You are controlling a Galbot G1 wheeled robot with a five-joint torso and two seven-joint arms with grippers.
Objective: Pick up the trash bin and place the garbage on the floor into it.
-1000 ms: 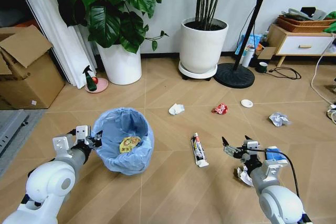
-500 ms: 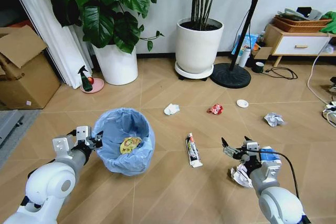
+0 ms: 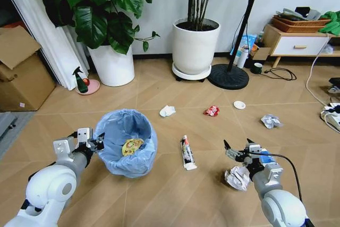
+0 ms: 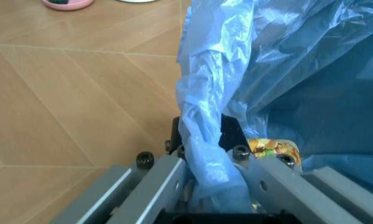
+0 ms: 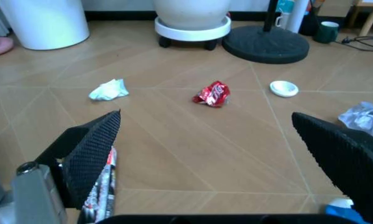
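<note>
The left pincer (image 4: 206,154) is gripping the bag-lined rim of the trash bin (image 3: 126,142), which is held up off the floor (image 3: 159,195). The right pincer (image 3: 237,150) is hovering released, with a crumpled paper ball (image 3: 237,177) just below it and a white tube (image 3: 186,152) beside it, toward the bin.

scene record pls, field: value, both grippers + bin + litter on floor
left gripper: shut on the trash bin's rim
trash bin: blue liner, yellow wrapper inside, held at the robot's left
right gripper: open, empty, above the floor
nearest litter: crumpled paper ball and blue-white packet beside the right arm
middle: white tube
farther out: white paper wad, red wrapper, white disc, paper ball
</note>
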